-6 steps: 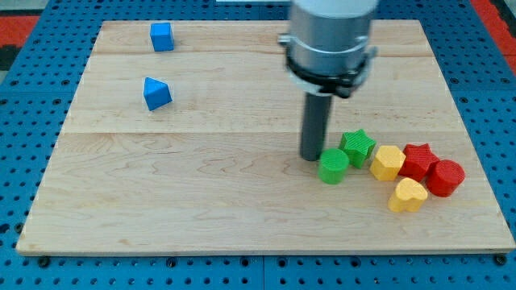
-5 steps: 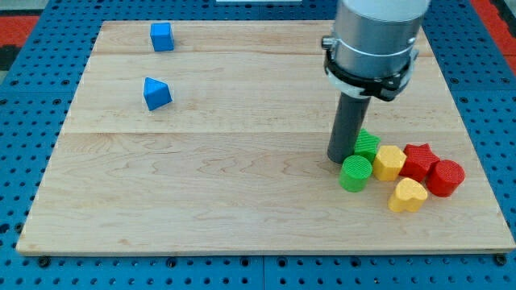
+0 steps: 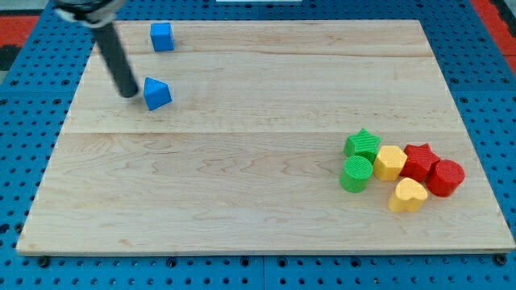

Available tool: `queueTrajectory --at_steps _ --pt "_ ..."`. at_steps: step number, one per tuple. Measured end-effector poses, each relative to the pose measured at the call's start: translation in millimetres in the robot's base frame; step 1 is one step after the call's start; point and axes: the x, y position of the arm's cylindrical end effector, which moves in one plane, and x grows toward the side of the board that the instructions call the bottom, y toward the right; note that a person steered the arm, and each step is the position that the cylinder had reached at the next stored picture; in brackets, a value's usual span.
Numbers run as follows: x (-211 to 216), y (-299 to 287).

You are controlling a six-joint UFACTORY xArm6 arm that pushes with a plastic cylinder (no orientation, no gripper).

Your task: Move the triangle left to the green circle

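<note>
My tip (image 3: 129, 93) is set just left of the blue triangle (image 3: 157, 93), no pincer being fitted, so a long push toward the green circle (image 3: 355, 174) is called for.

my tip (image 3: 128, 93): just left of the blue triangle (image 3: 157, 94)
green circle (image 3: 355, 174): far right of the blue triangle, lower on the desk (image 3: 226, 201)

Blue triangle (image 3: 157, 94) far from green circle (image 3: 355, 173)

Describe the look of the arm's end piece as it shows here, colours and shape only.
Only a straight, dark grey to black rod shows, round and smooth, with no cables or markings visible. It enters at the view's top left from a lighter mount cut off by the frame. My tip is blunt, beside the blue triangle.
</note>
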Motion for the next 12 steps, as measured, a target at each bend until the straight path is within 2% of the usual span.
queueTrajectory --at_steps 1,3,4,5,6,7,8,9,10,11,12 --pt "-3.2 59.6" --pt "-19.8 61.7" --pt "-33.8 25.6" --pt "-29.0 78.4" --pt "4.8 93.2" --pt "15.7 69.1" --pt "20.9 16.2" --pt "42.7 51.6" --pt "70.6 127.5" --pt "88.8 101.2" --pt "98.2 108.9"
